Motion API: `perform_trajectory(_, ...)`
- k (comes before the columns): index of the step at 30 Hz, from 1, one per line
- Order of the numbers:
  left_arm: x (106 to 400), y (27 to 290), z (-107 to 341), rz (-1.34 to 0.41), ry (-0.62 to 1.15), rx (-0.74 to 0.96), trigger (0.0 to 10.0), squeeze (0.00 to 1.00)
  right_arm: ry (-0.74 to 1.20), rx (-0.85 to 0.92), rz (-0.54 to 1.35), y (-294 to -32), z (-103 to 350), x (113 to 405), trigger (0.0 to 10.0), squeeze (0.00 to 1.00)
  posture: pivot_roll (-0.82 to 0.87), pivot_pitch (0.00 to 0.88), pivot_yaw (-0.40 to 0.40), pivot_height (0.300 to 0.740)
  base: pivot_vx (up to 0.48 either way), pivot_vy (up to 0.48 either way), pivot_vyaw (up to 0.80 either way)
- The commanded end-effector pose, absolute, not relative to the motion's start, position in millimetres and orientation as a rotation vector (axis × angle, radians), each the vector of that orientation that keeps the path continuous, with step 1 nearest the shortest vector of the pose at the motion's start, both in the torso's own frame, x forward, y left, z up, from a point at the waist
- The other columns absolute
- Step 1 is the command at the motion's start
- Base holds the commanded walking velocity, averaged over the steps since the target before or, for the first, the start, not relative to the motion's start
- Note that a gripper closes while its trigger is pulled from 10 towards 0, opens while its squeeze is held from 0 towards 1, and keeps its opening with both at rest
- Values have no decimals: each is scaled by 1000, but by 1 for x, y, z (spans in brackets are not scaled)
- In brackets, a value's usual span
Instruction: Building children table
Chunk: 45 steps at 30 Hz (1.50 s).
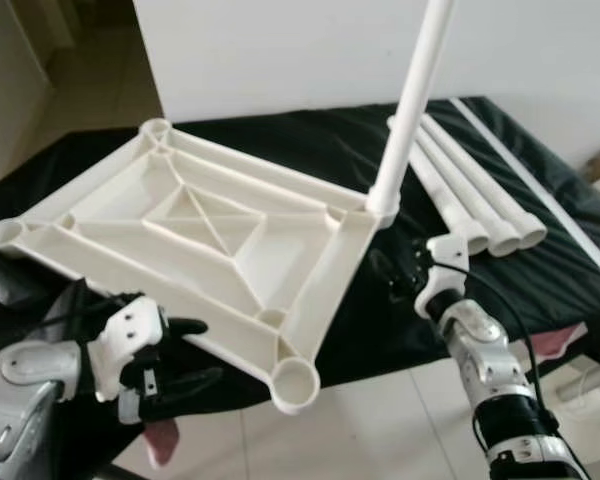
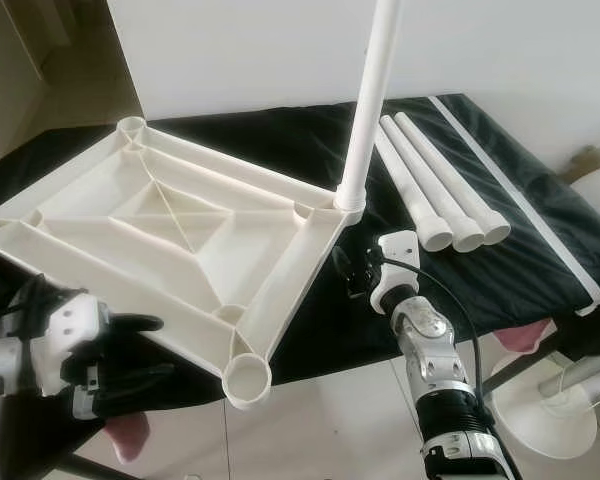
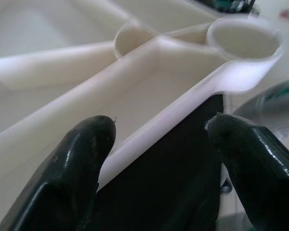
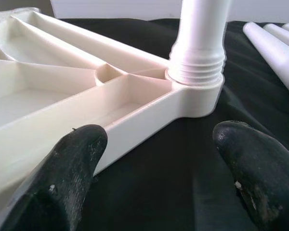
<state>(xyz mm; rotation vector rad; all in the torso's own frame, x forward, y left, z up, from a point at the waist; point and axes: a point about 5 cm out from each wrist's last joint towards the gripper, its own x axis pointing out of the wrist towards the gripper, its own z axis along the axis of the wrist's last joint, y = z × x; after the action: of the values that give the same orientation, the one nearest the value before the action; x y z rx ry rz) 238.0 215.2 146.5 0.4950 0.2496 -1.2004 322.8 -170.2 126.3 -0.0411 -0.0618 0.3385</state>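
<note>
White plastic tabletop (image 1: 195, 235) inverted, ribbed underside up, on black cloth (image 1: 540, 250) covering the desk; near corner socket (image 1: 295, 383) overhanging the desk edge. One white leg (image 1: 412, 105) standing upright, threaded into the far right corner socket. Three loose legs (image 1: 470, 190) side by side on the cloth, just right of the upright one. Left pincer (image 1: 175, 350) at the tabletop's near-left edge, fingers (image 3: 72, 168) spread wide, one either side of the rim, not clamping. Right pincer (image 2: 352, 272) near the corner carrying the upright leg, fingers (image 4: 72, 163) wide apart, empty.
</note>
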Motion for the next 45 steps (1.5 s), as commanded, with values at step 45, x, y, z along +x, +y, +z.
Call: perform_trajectory(45,284,238,120,-342,580,388,10000,0,-3,-50,369,-163,122,316,10000,0,75,87,-43,740,0,0,0)
